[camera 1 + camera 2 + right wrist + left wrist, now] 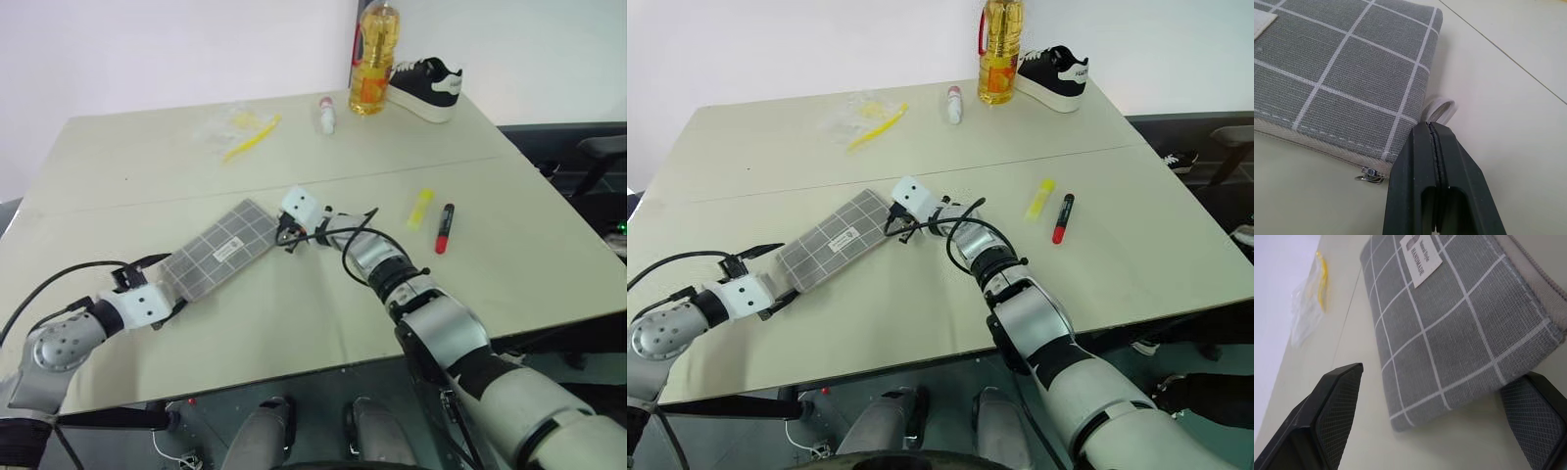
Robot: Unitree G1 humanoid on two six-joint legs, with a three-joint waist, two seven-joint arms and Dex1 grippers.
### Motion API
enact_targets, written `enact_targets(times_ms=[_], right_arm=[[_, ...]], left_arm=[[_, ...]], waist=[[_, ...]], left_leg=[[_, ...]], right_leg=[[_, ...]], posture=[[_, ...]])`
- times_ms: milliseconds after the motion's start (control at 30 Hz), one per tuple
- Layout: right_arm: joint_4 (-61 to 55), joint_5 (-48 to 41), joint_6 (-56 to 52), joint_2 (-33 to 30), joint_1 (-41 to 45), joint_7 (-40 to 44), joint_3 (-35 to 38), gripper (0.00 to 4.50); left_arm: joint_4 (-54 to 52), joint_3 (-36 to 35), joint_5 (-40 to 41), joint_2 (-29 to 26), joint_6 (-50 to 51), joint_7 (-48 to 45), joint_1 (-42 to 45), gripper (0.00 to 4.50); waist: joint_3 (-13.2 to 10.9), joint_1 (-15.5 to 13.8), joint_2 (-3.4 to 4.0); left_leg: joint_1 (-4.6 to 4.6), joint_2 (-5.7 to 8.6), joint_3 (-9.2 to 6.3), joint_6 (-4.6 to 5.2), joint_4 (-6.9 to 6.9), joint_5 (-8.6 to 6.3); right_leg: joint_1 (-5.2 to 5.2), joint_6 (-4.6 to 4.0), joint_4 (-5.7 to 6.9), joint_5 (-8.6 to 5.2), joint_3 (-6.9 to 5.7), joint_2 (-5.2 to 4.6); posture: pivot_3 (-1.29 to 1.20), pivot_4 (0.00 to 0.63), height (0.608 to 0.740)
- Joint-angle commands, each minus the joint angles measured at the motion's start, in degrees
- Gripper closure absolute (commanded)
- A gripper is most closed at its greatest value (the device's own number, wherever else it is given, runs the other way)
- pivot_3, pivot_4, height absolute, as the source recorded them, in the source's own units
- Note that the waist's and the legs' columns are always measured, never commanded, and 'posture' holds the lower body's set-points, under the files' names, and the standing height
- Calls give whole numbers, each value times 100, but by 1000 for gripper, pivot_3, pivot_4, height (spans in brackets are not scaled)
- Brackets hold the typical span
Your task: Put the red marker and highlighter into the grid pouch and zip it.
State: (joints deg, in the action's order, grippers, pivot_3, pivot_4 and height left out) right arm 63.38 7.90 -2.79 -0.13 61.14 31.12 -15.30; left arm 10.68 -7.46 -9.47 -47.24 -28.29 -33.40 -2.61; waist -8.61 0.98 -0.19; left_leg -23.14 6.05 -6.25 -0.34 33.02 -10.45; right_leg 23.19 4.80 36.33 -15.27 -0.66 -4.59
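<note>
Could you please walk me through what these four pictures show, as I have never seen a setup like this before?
This is a humanoid robot with two arms, each ending in a two-fingered black gripper. Two pictures come from cameras in its head, looking down over a table. The other two come from cameras on its wrists, looking along the fingers.

On the table lies the grid pouch. The left gripper is open, with the pouch's near corner between its fingers. The right gripper is shut at the pouch's other end, beside a small white loop and the metal zipper pull.

The highlighter and the red marker lie nearby, unheld. Farther back are a bottle, a shoe, a small white tube and a plastic bag.
</note>
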Motion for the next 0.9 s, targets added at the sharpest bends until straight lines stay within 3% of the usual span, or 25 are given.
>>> enact_targets(times_ms=[33,167,233,300,500,667,833,900], right_arm=[[-178,33,129,63,17,62,42,4490],[-186,63,149,71,-6,78,48,4490],[-196,74,154,70,-15,78,58,4500],[-204,85,158,66,-25,74,67,4500],[-196,98,169,52,-36,60,75,4500],[-205,62,200,-27,-53,-124,178,4500],[-559,-240,295,-457,-51,-348,649,4500],[-1006,-374,27,-727,-180,-180,817,3965]], left_arm=[[158,268,-36,36,-245,-76,91,0],[262,354,-56,57,-375,-49,247,0],[303,330,18,63,-438,-22,279,537],[337,299,87,48,-492,-20,273,1269],[363,207,175,41,-675,104,245,4480],[91,83,477,138,-465,178,133,4480],[-967,-14,1447,530,798,-19,-111,4480],[-1551,-24,1809,683,1394,-22,-171,4500]], waist=[[0,1,0],[0,-2,0],[0,10,0],[1,20,-1],[1,26,-1],[0,24,-1],[0,1,-1],[2,-6,-4]], left_leg=[[0,0,0,0,0,0],[0,0,0,0,0,0],[0,0,0,0,0,0],[0,0,0,2,0,2],[-1,0,0,5,-3,4],[-1,-1,0,5,-3,4],[-4,1,0,5,-1,4],[-4,2,0,7,2,5]], right_leg=[[0,0,0,0,0,0],[0,0,0,0,0,0],[0,0,0,0,0,0],[1,1,0,1,1,0],[5,2,2,1,1,1],[5,2,2,1,1,1],[3,2,1,1,2,-1],[1,2,1,1,3,-2]], posture=[[0,150,740],[0,150,740],[0,150,740],[0,150,740],[0,150,740],[0,150,740],[0,150,740],[0,150,740]])
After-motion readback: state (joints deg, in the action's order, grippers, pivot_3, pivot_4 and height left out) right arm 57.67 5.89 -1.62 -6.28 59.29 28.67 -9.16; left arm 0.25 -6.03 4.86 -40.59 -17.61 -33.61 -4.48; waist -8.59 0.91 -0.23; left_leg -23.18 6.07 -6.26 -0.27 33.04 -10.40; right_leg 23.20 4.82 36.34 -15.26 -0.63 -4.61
